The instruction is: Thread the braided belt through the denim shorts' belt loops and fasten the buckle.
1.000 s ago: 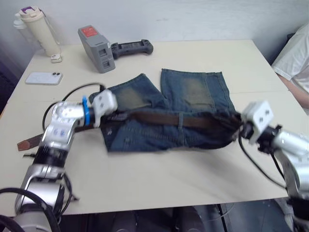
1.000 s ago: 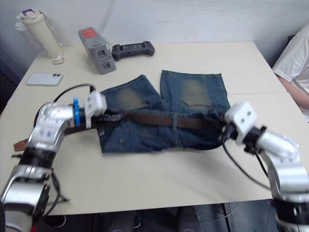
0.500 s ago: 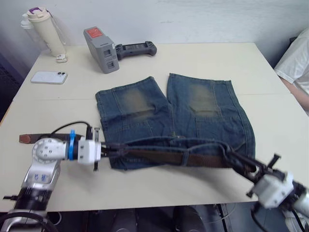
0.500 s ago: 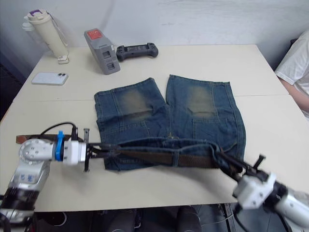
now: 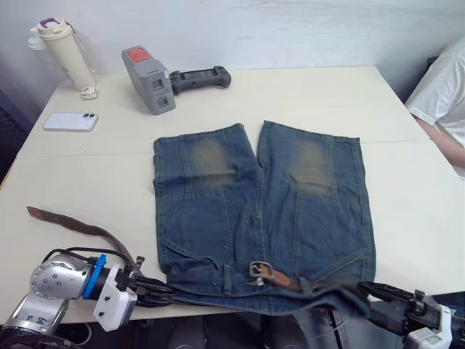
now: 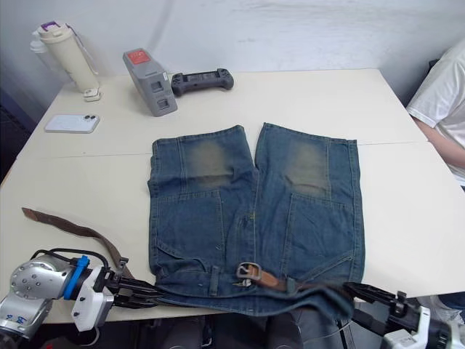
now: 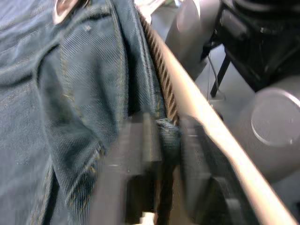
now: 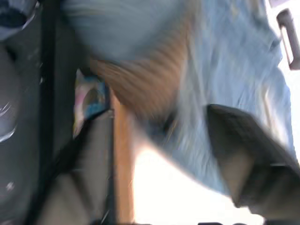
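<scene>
I had the faded blue denim shorts (image 5: 261, 211) flat on the cream table (image 5: 407, 131), waistband at its near edge, the dark brown braided belt (image 5: 80, 227) threaded, its silver buckle (image 6: 247, 271) unfastened mid-waistband. My left gripper (image 7: 161, 154) was clamped on waistband and belt beside the shorts' left corner; my right gripper (image 6: 363, 292) sat at the right corner, grip unclear. Next I judged I needed to grip the shorts' sides near the pockets.

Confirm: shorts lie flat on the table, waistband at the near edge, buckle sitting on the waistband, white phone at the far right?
Phone side is wrong. The white phone lies far left, near the bottle, as the left eye view shows. The shorts, waistband and buckle are as stated.
</scene>
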You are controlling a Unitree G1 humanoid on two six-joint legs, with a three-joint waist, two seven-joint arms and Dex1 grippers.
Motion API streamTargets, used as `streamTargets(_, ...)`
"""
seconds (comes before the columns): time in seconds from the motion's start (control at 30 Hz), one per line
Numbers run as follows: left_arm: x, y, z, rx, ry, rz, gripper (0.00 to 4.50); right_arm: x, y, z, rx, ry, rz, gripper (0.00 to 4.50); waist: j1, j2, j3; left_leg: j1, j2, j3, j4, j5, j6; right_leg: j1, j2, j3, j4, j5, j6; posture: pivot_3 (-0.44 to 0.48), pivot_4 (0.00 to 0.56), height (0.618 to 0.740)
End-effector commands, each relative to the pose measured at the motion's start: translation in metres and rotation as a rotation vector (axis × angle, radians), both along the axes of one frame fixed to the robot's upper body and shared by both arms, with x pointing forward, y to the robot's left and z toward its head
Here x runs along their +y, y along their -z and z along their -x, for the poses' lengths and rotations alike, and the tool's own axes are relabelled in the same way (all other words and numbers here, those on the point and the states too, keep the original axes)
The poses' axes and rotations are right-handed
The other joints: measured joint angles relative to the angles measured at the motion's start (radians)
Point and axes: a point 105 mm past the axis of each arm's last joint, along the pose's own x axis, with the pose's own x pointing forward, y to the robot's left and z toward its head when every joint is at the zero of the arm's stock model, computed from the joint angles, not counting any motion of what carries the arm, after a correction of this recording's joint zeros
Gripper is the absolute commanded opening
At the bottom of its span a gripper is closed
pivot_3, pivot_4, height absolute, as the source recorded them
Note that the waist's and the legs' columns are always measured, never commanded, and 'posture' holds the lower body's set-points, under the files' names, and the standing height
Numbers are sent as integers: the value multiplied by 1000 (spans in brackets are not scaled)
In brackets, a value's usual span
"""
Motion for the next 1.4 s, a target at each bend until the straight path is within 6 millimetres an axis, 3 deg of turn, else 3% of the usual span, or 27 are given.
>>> streamTargets(0.03,16,2,-4,28,-74,-3,2707,-20,-3,11,-2,45,31,4500,-2,4,-2,4,0,0,-3,0,0,4,0,0,-3,0,0,0,150,740)
streamTargets(0.17,22,-6,-1,126,-152,88,4284,-36,-3,19,21,109,38,4500,-13,5,-3,4,0,0,-4,-1,-1,4,0,0,-3,0,-1,0,150,740)
streamTargets(0.2,24,-7,2,155,-160,97,4446,-38,-2,20,25,120,37,4500,-19,5,-3,4,0,0,-4,-1,-1,4,0,-1,-3,0,-1,0,150,740)
streamTargets(0.33,35,-7,11,193,-182,77,4446,-44,-3,20,24,155,29,4500,-25,5,-3,4,1,0,-4,-1,-1,4,0,-1,-3,-1,-1,0,150,740)
streamTargets(0.47,83,-14,25,276,-367,22,4446,-53,-1,14,25,247,-8,4500,-37,3,-4,4,1,0,-5,-2,-2,3,0,-1,-3,-2,-2,0,150,740)
streamTargets(0.57,111,-44,-11,260,-670,187,4446,-50,-19,-10,-62,307,-100,4500,-44,2,-3,4,2,0,-5,-2,-3,3,0,-2,-2,-4,-2,0,150,740)
streamTargets(0.67,116,-65,-33,232,-755,301,4446,-35,-38,-29,-85,314,-219,4500,-39,2,-3,4,1,-4,-3,-6,3,5,0,-4,-2,-4,-2,0,150,740)
streamTargets(0.8,101,-88,-55,198,-743,412,4446,-15,-67,-50,-116,303,-342,4500,-33,2,-2,3,1,-6,-3,-6,3,5,0,-3,-2,-4,-2,0,150,740)
streamTargets(0.97,53,-105,-80,196,-619,490,4446,13,-123,-87,-180,295,-477,4500,-20,1,-2,2,2,-3,-3,-6,1,3,1,-4,-2,-4,-2,0,150,740)
streamTargets(1.07,5,-105,-90,212,-509,437,4446,42,-119,-98,68,317,-527,4500,-14,2,-2,1,2,-2,-1,-6,1,2,1,-3,0,-3,-1,0,150,740)
streamTargets(1.17,-30,-108,-99,271,-446,410,4446,67,-116,-101,287,350,-581,4500,6,1,-2,-1,2,-4,-1,-5,1,1,2,-4,0,-3,-1,0,150,740)
streamTargets(1.27,-47,-98,-106,305,-399,256,4446,72,-103,-101,496,434,-567,4500,14,0,-2,-4,2,-3,2,-4,-2,0,2,-4,-1,-3,-1,0,150,740)
streamTargets(1.4,-60,-95,-137,315,-486,193,4446,69,-93,-110,605,513,-535,4500,22,0,-1,-6,1,-3,6,-5,0,-1,2,-3,-2,-3,0,0,150,740)
